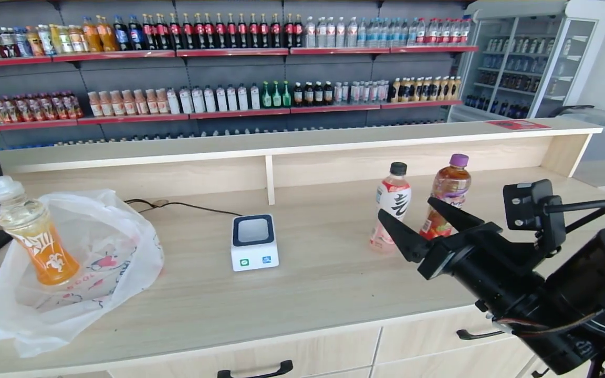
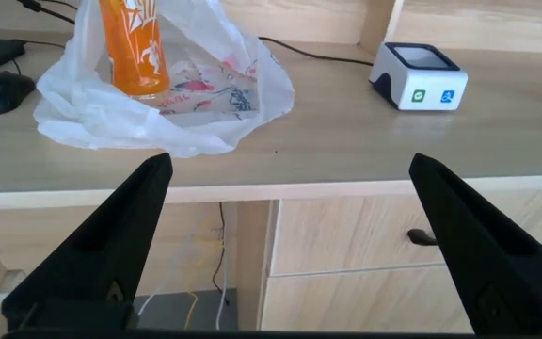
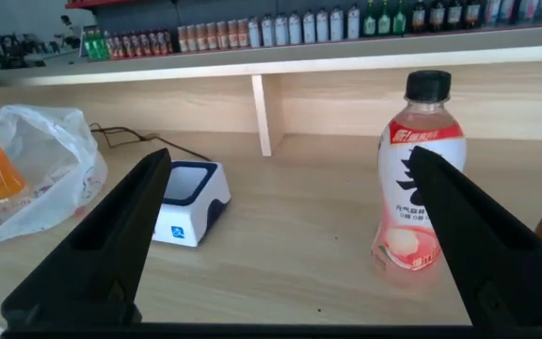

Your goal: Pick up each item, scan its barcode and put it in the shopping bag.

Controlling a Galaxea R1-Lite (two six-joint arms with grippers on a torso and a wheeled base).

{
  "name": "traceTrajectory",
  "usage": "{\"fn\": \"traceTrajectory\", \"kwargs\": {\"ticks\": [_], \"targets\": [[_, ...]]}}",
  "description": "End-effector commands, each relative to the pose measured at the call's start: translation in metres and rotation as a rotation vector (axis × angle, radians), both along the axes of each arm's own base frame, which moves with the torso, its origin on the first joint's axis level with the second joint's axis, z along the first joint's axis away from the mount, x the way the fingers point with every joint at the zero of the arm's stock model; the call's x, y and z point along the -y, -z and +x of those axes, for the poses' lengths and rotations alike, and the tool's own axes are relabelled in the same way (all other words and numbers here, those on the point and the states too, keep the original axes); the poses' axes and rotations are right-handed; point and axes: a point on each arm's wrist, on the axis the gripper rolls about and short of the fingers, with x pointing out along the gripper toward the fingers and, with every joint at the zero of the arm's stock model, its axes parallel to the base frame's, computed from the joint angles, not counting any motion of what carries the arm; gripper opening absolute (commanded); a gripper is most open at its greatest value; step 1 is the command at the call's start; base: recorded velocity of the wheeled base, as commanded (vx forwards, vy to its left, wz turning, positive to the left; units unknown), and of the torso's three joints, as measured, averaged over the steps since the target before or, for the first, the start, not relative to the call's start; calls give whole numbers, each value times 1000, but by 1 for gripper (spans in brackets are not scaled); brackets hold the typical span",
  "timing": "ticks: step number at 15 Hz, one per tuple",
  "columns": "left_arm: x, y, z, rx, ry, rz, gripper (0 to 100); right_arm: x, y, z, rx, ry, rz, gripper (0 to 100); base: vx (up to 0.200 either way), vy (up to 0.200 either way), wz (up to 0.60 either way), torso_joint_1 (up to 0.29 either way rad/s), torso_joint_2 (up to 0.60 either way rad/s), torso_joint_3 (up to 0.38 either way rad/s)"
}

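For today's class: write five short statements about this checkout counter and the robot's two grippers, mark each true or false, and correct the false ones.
1. The orange bottle stands in the shopping bag. True.
2. The scanner sits between the bag and the two bottles on the robot's right. True.
3. The right gripper is shut on the pink bottle. False: it is open and holds nothing, and the pink bottle stands on the counter.
4. The purple-capped bottle lies on its side. False: it stands upright beside the pink bottle.
5. The left gripper is open. True.
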Motion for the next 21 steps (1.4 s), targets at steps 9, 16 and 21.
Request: {"fn": "traceTrajectory", "kwargs": {"ticks": [9,16,21], "targets": [[0,0,0,1,0,0,100,19,38,27,-129,119,-85,100,0,0,0,0,0,0],[0,0,0,1,1,4,100,6,51,63,-104,148,-140,100,0,0,0,0,0,0],[0,0,0,-1,0,4,100,1,65,85,-112,167,-156,100,0,0,0,0,0,0]]}}
